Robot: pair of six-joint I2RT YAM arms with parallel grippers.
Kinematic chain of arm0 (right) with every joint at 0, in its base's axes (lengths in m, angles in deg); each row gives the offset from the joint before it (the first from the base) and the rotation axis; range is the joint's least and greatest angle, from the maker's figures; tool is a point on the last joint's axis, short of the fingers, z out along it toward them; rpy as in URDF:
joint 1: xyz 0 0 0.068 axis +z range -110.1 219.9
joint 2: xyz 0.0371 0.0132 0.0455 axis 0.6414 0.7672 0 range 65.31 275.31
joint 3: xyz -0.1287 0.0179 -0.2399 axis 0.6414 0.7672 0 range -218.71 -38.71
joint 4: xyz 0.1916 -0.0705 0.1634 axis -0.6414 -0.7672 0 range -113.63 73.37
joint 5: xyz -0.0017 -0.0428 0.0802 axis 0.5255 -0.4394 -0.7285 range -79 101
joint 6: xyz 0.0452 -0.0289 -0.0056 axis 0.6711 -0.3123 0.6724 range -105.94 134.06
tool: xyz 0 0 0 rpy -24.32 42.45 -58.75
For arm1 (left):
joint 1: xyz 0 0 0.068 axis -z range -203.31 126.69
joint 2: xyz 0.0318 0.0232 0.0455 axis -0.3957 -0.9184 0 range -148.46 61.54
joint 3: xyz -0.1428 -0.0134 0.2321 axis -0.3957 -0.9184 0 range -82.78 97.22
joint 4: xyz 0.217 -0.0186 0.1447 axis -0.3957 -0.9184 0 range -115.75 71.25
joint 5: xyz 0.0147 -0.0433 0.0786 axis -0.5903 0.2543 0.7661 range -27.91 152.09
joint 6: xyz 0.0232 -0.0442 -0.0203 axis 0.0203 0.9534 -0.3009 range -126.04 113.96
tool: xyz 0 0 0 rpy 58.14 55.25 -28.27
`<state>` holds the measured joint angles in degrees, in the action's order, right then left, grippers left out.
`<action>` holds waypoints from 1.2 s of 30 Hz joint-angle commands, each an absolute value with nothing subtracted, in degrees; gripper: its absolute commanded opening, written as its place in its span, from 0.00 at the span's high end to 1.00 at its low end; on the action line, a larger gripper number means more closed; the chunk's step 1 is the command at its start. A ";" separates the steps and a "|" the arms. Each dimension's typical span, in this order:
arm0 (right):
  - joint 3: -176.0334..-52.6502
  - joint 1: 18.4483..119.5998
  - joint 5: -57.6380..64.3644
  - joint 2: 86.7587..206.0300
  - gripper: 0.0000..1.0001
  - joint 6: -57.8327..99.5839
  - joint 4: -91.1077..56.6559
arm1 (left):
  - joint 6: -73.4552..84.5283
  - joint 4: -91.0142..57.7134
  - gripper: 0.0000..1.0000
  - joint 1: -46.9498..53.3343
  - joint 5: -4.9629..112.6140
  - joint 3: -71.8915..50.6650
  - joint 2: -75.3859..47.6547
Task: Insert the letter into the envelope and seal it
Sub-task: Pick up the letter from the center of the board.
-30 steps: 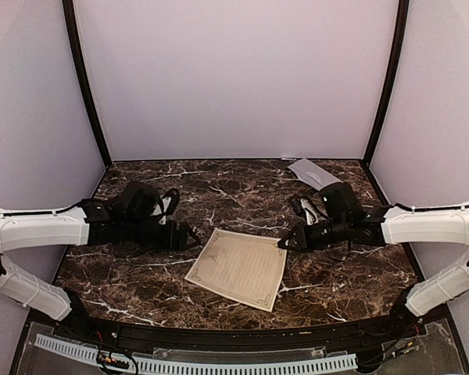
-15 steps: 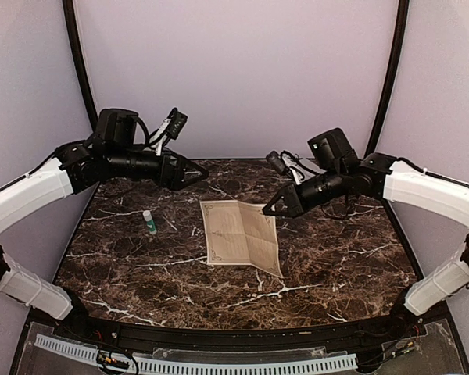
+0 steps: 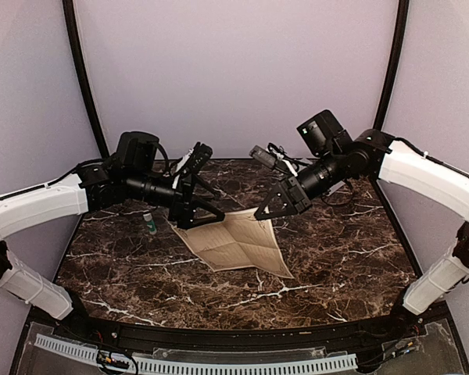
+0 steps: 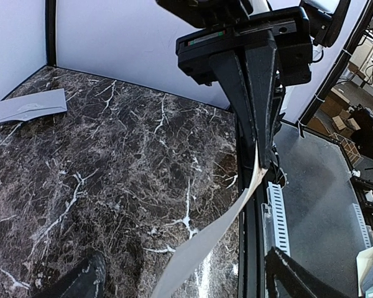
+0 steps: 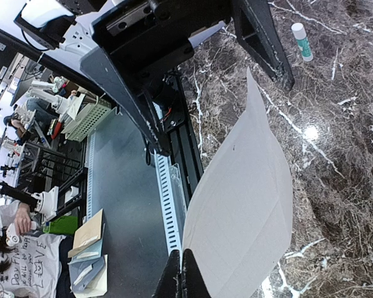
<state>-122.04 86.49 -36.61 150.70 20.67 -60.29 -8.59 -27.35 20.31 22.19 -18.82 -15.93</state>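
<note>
The cream letter (image 3: 238,246), creased, is lifted at its far edge while its near part hangs above the marble table (image 3: 336,266). My right gripper (image 3: 261,214) is shut on the letter's far right corner; the right wrist view shows the jaws (image 5: 184,264) pinching the sheet (image 5: 242,198). My left gripper (image 3: 202,220) stands wide open at the letter's far left corner. In the left wrist view the sheet's edge (image 4: 217,230) runs between the spread fingers (image 4: 81,282) without being clamped. The grey envelope (image 4: 30,105) lies flat in the far corner of the table.
A small white and green glue stick (image 3: 149,223) lies on the table left of the letter, also visible in the right wrist view (image 5: 301,40). A black rail (image 3: 234,336) runs along the table's near edge. Purple walls close off three sides.
Half a second ago the letter already hung from the right gripper. Now the right gripper still holds its far corner raised, and the left gripper has come up to the left corner, opened wide.
</note>
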 commanded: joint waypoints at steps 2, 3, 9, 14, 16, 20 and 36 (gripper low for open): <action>-126.24 87.27 -39.90 152.10 1.00 17.17 -65.68 | -9.80 -24.55 0.13 21.43 19.73 -19.68 -16.19; -126.40 87.27 -39.81 152.14 1.00 17.00 -65.73 | -9.90 -24.55 0.13 21.70 19.73 -19.72 -16.54; -126.42 87.27 -38.84 151.85 1.00 16.78 -65.74 | -11.65 -27.92 0.26 23.20 19.76 -18.27 -18.69; -125.95 87.27 -37.42 151.44 1.00 16.43 -66.14 | -11.84 -27.66 0.39 23.68 20.37 -19.03 -19.08; -125.78 87.27 -36.19 151.19 1.00 16.51 -66.23 | -11.95 -28.30 0.45 23.80 20.38 -18.68 -19.63; -125.38 87.19 -35.24 150.68 1.00 17.30 -66.49 | -12.51 -29.43 0.52 24.09 20.86 -18.10 -20.26; -125.45 87.09 -30.40 149.41 1.00 18.79 -66.69 | -13.31 -31.05 0.78 24.80 20.80 -17.59 -20.33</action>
